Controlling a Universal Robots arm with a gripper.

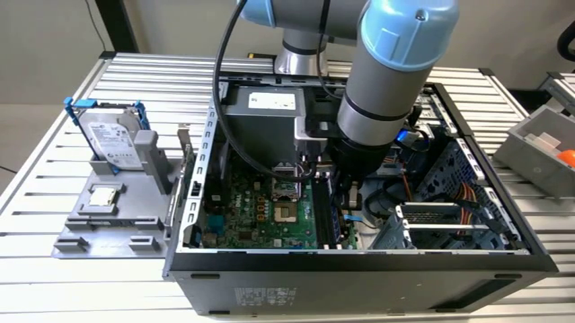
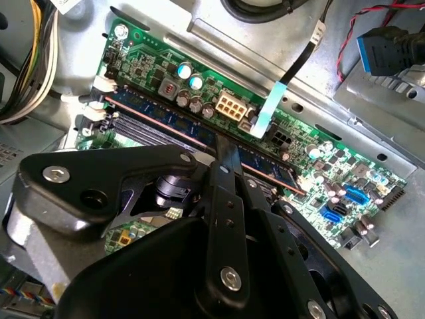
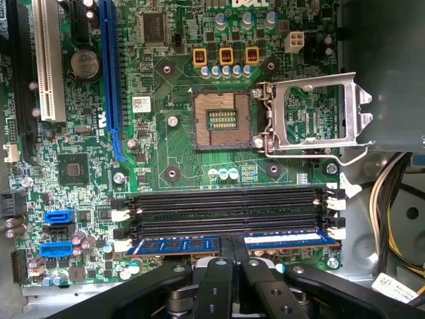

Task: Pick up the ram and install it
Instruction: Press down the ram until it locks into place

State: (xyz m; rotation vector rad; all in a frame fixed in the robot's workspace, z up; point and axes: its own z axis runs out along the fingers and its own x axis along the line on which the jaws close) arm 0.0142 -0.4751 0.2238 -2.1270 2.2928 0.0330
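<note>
Inside the open case (image 1: 359,266), over the board (image 3: 166,153), my gripper (image 3: 232,247) pinches the ram (image 3: 199,244) mid-length, seated in the slot nearest me. I'd press straight down, evenly, keeping it square.

The arm (image 1: 382,94) hung nearly vertical, wrist pointed straight down. Its gripper (image 3: 232,247) had its jaws drawn close together, fingertips nearly meeting in both wrist views.
</note>
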